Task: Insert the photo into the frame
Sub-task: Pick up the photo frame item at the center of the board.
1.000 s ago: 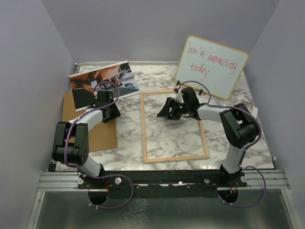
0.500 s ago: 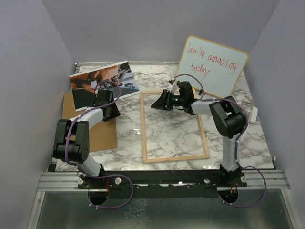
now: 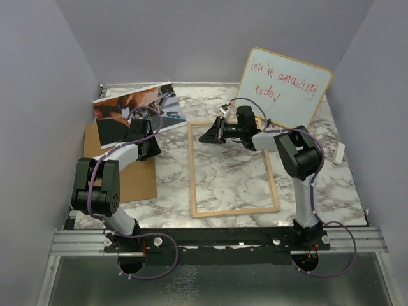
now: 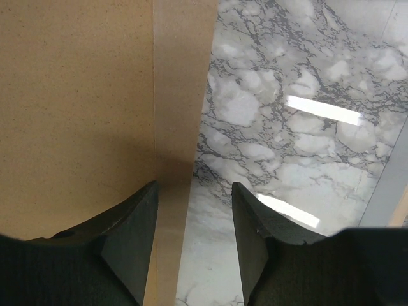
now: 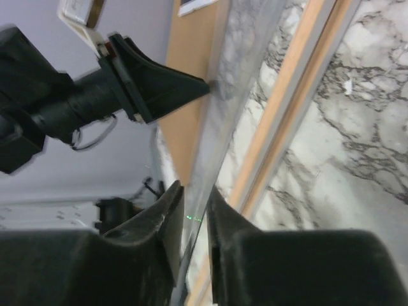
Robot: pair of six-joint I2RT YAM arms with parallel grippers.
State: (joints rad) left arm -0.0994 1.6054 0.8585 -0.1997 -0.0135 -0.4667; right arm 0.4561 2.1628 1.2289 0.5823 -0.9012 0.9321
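The photo (image 3: 137,107) lies at the back left, its near edge over the brown backing board (image 3: 121,169). On the marble in the middle, the light-wood frame (image 3: 192,172) lies flat. My right gripper (image 3: 207,136) is low inside the frame's far-left corner. In the right wrist view its jaws (image 5: 196,197) are shut on the edge of a clear pane (image 5: 245,83), beside the wooden rail (image 5: 290,111). Over the board's right edge my left gripper (image 3: 150,150) stands open, with only board (image 4: 76,108) and marble between its fingers (image 4: 131,239).
A wood-rimmed whiteboard (image 3: 284,86) with red writing leans against the back right wall. Grey walls close in the left, right and back sides. The left gripper's fingers (image 5: 166,83) show in the right wrist view, close to the frame's left rail.
My right gripper has slid left and farther back to the frame's far-left corner, and its jaws have closed from wide open onto the pane's edge. The left gripper has hardly moved.
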